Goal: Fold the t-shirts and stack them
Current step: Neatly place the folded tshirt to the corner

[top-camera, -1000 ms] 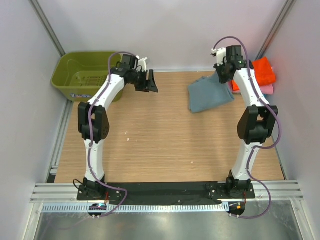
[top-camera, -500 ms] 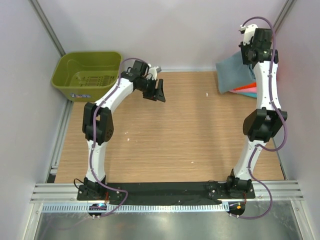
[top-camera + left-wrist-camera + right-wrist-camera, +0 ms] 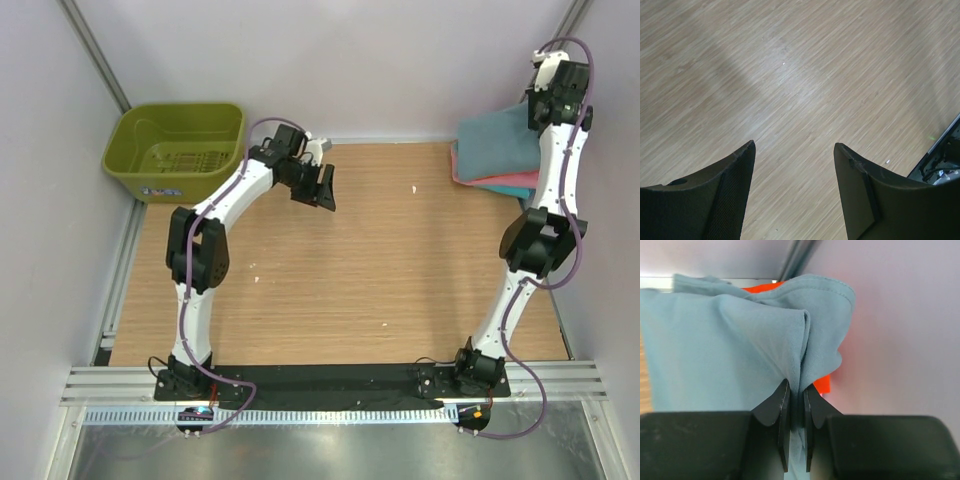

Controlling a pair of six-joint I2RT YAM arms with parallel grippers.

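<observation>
In the right wrist view we see the right gripper (image 3: 796, 390) clenched on a bunched fold of the dusty blue-grey t-shirt (image 3: 725, 340). Both fingers pinch the cloth between them, and the shirt spreads up and to the left from the jaws. A bright orange t-shirt (image 3: 823, 382) peeks out just right of the fingertips and again above the fold.

The top view hides that pinch behind the wrist. What it adds is that the arm reaches to the far right corner of the table (image 3: 380, 270), where the blue-grey cloth covers a folded pile (image 3: 505, 186), of which only pink-red and turquoise edges show.

The left wrist view shows the left gripper (image 3: 794, 145) released, with only bare wood between its spread jaws. From above we see it hovers well apart from the shirts, right of the olive-green basket (image 3: 175, 106).
</observation>
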